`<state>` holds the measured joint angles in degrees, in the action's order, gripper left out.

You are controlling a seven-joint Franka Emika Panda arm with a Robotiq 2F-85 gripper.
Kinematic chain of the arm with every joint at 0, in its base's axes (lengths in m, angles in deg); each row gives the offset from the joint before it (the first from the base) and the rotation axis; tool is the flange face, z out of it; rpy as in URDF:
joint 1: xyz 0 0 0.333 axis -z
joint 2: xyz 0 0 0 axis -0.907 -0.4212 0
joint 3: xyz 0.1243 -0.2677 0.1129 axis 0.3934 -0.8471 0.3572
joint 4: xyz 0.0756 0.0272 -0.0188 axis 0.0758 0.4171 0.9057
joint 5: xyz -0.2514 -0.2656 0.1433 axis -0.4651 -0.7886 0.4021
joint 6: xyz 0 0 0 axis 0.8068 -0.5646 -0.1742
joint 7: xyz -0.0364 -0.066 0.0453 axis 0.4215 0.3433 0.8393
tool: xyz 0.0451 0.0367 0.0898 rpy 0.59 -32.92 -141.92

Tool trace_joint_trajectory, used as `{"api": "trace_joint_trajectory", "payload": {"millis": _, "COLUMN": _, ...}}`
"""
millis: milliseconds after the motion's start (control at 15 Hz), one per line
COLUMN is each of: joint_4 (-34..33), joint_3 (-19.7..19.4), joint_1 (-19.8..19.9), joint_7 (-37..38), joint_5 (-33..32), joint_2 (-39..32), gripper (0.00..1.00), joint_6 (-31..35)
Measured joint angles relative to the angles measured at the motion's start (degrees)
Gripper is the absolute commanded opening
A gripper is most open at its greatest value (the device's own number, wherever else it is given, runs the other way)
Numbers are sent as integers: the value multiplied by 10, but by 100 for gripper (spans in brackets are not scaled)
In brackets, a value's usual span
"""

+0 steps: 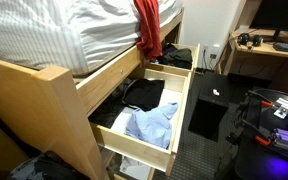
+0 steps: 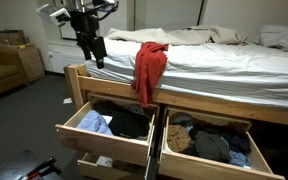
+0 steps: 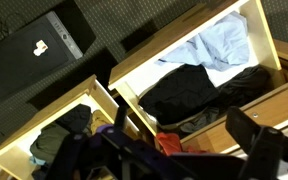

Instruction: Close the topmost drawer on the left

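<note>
The topmost left drawer of pale wood [image 2: 102, 142] stands pulled well out from under the bed, in the lower left of an exterior view. Inside it a crumpled light blue cloth [image 2: 94, 124] lies toward the left and a heap of black clothing [image 2: 132, 124] toward the right, the two touching. Just below it a second pale drawer [image 2: 109, 162] sticks out a little, and to its right a wide open drawer full of dark clothes [image 2: 209, 145] fills the lower right of the frame.

The black Robotiq gripper [image 2: 94, 58] hangs in the upper left of that view, fingers pointing down, above the corner of the wooden bed frame [image 2: 76, 72] and well apart from the open drawer – touching nothing. It is too small there to show whether the fingers are spread or pressed together, but the wrist view gives them as dark blurred shapes along its bottom edge, and the fingers are spread wide.

A red cloth [image 2: 149, 68] drapes over the edge of the white mattress [image 2: 224, 55], hanging down just above the gap between the two upper drawers.

In the wrist view the blue cloth and black clothing sit in the upper right – a black box with a small white mark [image 3: 34, 50] rests on the floor at upper left
</note>
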<state>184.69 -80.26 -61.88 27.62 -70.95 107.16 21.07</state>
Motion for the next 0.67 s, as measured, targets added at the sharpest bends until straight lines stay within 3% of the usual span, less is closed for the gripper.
{"api": "trace_joint_trajectory", "payload": {"millis": 467, "joint_4": -9, "joint_3": -1, "joint_1": -4, "joint_7": 5, "joint_5": 56, "joint_2": -229, "gripper": 100, "joint_6": -2}}
{"api": "trace_joint_trajectory", "payload": {"millis": 667, "joint_4": -17, "joint_3": -1, "joint_1": -4, "joint_7": 5, "joint_5": 56, "joint_2": -250, "gripper": 100, "joint_6": 0}}
